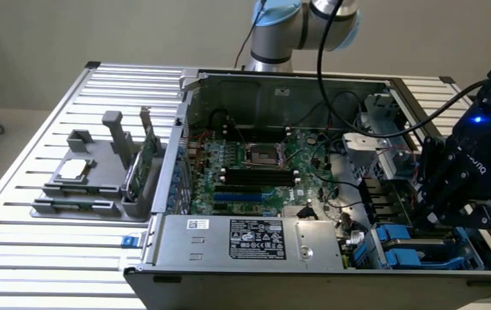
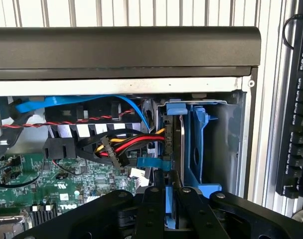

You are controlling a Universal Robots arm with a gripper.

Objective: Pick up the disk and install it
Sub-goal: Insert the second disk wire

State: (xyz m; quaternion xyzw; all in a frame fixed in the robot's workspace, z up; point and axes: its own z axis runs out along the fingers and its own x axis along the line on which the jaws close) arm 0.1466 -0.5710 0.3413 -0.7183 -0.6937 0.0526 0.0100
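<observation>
The black, angular hand (image 2: 166, 191) is clamped narrowly on the upper edge of the disk (image 2: 177, 149), a flat grey metal slab standing on edge in its glossy blue plastic carrier. The disk sits in the drive bay (image 1: 418, 248) at the corner of the open computer case (image 1: 289, 81), beside red, yellow and black cables (image 2: 131, 142). The case rests on a ribbed aluminium counter (image 1: 21, 252), with a green motherboard (image 1: 254, 168) inside.
</observation>
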